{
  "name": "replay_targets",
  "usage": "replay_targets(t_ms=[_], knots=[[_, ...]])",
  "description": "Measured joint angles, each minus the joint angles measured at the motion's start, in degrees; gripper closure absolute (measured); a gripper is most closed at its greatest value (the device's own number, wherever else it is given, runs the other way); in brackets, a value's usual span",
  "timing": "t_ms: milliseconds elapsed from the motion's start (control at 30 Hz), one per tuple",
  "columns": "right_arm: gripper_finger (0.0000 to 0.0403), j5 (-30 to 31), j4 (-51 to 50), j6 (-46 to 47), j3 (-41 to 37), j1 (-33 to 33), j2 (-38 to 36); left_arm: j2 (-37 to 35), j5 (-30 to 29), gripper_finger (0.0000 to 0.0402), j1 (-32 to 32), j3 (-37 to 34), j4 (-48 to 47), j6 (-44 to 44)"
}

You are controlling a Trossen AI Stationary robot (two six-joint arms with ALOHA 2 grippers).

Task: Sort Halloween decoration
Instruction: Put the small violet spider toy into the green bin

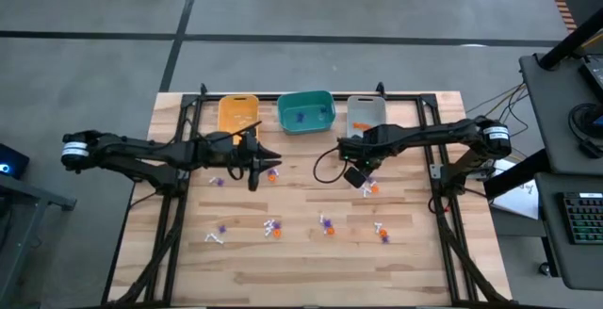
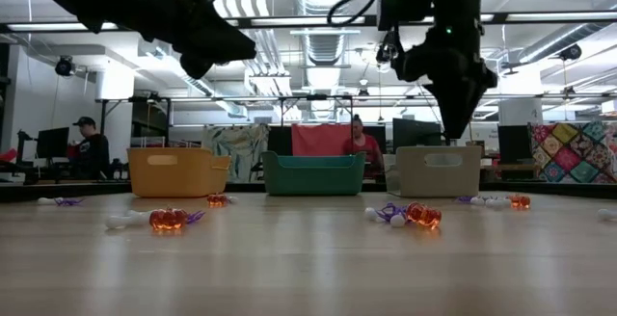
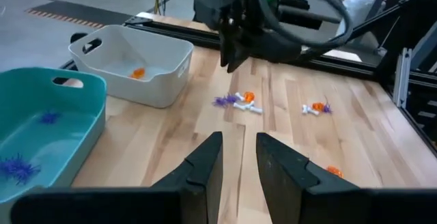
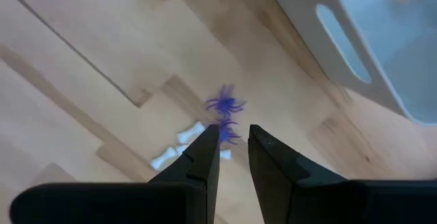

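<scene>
Pale wooden planks make up the counter [image 1: 301, 271], seen from above with three bins along its far edge: a yellow bin [image 1: 237, 113], a teal bin [image 1: 305, 111] and a grey bin [image 1: 366, 113]. The Halloween decoration [image 1: 325, 223] lies strewn across the middle as tiny orange, purple and white trinkets, well apart in small clusters. The left pincer [image 1: 267, 157] hovers near the yellow bin; the right pincer [image 1: 356, 173] hangs just in front of the grey bin.

From counter height, glossy orange pieces, white bone-like bits and purple spider shapes rest on the wood, both arms raised above them.

The left wrist view shows its fingers [image 3: 205, 169] slightly spread with nothing between them, purple pieces in the teal bin, one orange piece in the grey one.

The right wrist view shows its fingers [image 4: 201, 159] slightly apart, holding a purple spider over white pieces [image 4: 189, 136].
</scene>
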Motion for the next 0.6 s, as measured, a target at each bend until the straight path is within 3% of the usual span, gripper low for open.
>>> replay_targets(t_ms=[467,600], knots=[[0.0335,2.0,8.9,0.9,-13.3,4.4,0.0,0.4,0.0,0.0329,0.0,0.3,0.6,2.6],[0.0335,5.6,10.8,1.5,-14.1,4.8,0.0,1.0,0.0,0.0329,0.0,0.7,1.0,2.6]])
